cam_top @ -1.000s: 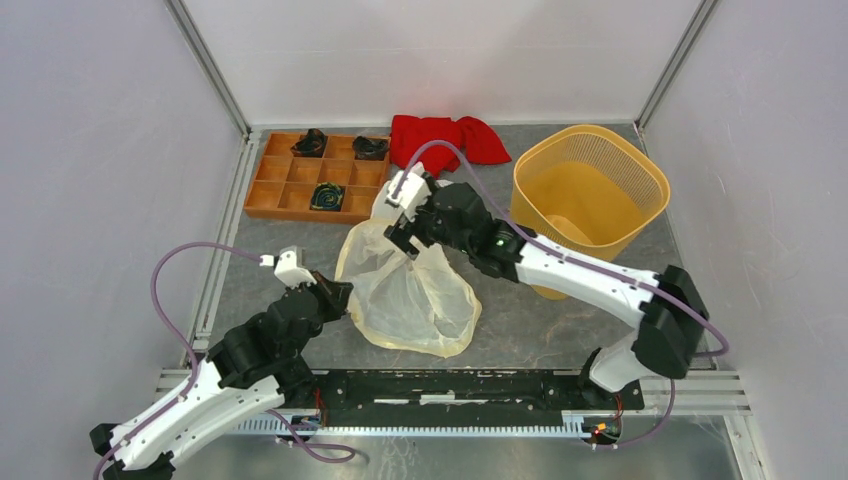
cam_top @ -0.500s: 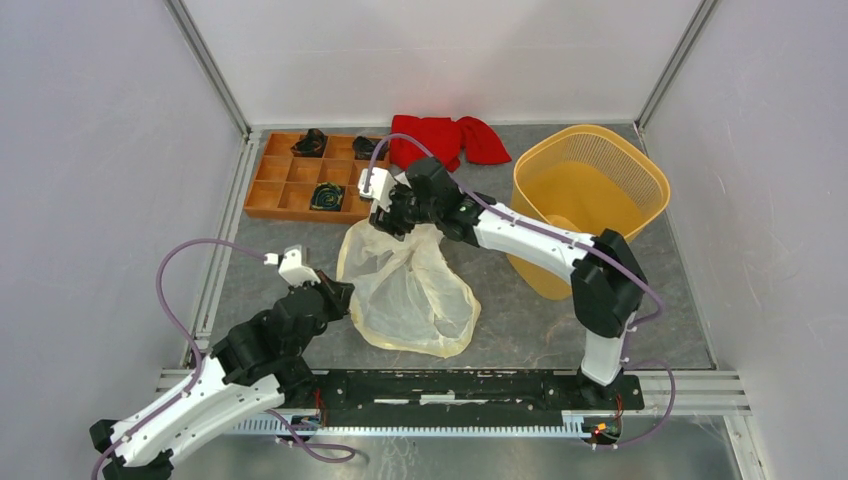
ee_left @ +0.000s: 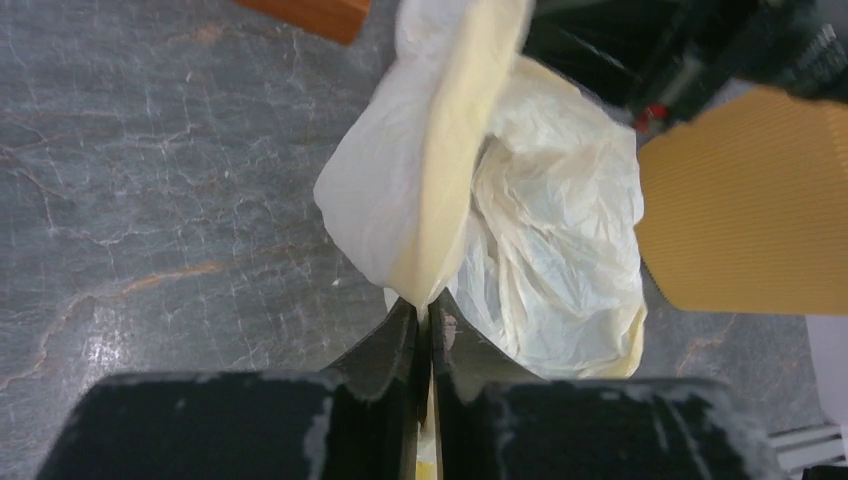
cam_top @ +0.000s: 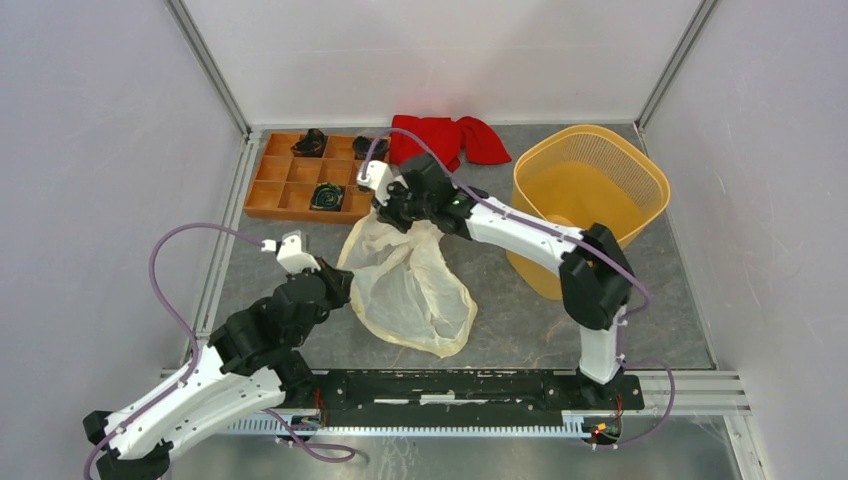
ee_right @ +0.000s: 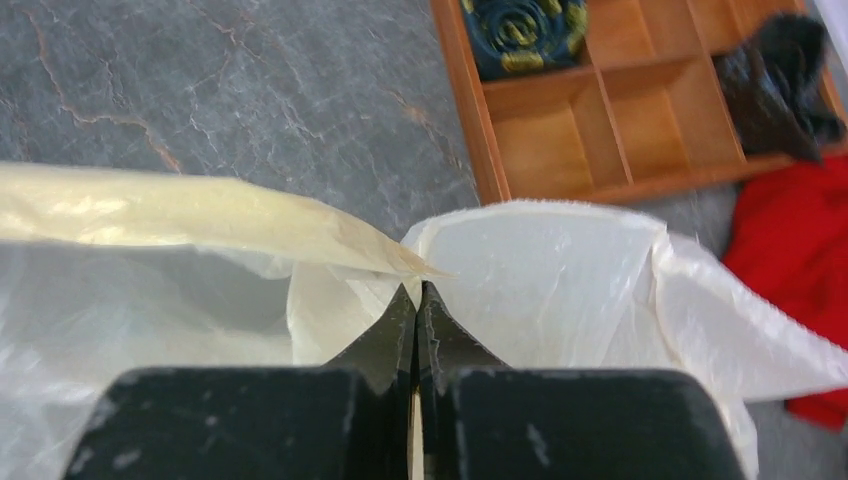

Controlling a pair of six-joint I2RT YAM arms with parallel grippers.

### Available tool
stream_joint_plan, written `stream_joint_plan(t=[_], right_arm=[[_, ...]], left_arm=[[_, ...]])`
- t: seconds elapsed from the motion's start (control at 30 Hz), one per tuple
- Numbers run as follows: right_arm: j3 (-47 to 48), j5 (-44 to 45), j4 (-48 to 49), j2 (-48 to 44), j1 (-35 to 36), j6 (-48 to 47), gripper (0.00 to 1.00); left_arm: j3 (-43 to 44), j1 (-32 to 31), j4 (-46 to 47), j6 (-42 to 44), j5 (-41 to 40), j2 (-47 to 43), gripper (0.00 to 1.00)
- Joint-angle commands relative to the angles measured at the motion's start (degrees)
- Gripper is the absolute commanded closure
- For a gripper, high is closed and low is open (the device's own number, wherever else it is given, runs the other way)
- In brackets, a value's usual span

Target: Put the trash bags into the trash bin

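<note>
Item: trash bag (cam_top: 410, 285); thin, wrinkled, translucent cream film
Location: held up over the desk (cam_top: 520, 320), centre, between my two arms; well left of the trash bin (cam_top: 600, 200); none of it is in the bin yet
Left fingers (ee_left: 412, 335): together, clamped on the bag's left edge; a fold of film rises from between the tips
Right fingers (ee_right: 405, 320): together, pinched on the bag's far edge; close to the wooden tray (cam_top: 285, 195) and the red cloth (cam_top: 440, 138)
Long axis: from the far end at my right fingers down to the near side, slanting a little right
Shape: narrow and bunched at the far end; broad and rounded at the near end
Mouth: which end opens, I cannot tell
Handling, my judgement: very light; limp, no stiffness at all; slick film; it should sag and trail below any grip, and could slip or tear under a hard tug
Where to hold, my judgement: on a gathered edge, several layers pinched at once; two holds well apart, as now, to lift the whole spread; it likely needs bunching to pass the bin's rim
</note>
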Motion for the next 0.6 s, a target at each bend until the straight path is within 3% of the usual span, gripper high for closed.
stream_joint_plan(t=[0.0, 0.13, 0.27, 0.43, 0.47, 0.57], right_arm=[[-9.7, 11.7, 5.8, -15.4, -0.1, 11.6, 1.00], [-17.2, 22.2, 3.8, -24.4, -0.2, 14.2, 1.00], [-22.7, 31.3, 4.5, -31.1, -0.5, 18.8, 1.00], [-26.3, 36.3, 7.3, -34.5, -1.2, 23.0, 1.00], [-26.5, 37.4, 7.2, -34.5, -1.5, 23.8, 1.00], [-27.6, 39.6, 6.9, -34.8, -2.9, 26.5, 1.00]], left_arm=[[4.4, -0.1, 4.8, 4.9, -4.8, 2.5, 0.83], [9.5, 0.0, 12.3, 18.4, -5.3, 8.6, 0.81], [17.3, 3.2, 14.7, 29.8, -3.4, 20.2, 0.83], [26.3, 22.3, 11.9, 29.0, 19.8, 31.3, 0.86], [26.7, 25.0, 11.5, 28.2, 23.5, 31.8, 0.82], [23.7, 26.4, 12.9, 26.8, 28.9, 28.7, 0.47]])
